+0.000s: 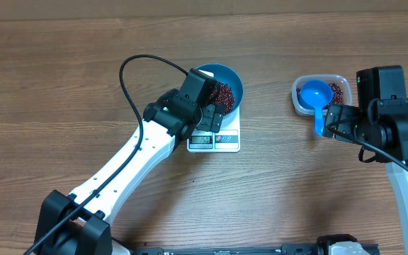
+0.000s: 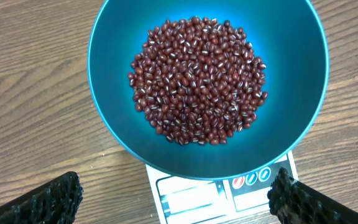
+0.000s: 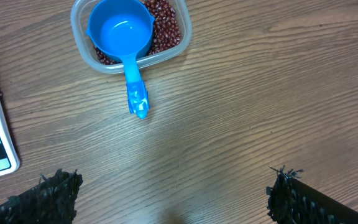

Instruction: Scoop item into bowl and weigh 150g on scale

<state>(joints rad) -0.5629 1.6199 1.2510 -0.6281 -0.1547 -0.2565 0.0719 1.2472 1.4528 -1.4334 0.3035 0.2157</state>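
Both sets of jaws gape empty, I see: left gripper (image 2: 173, 202) over the bowl (image 2: 114, 118) of beans (image 2: 197, 81), which sits on the scale (image 1: 214, 142); right gripper (image 3: 173, 199) above bare brown wood-grain table (image 3: 260, 93), near the clear tub (image 3: 78, 32) where the scoop (image 3: 120, 28) rests on more beans.

Wooden table (image 1: 83, 71): scale (image 1: 231, 127), clear tub (image 1: 295, 99)
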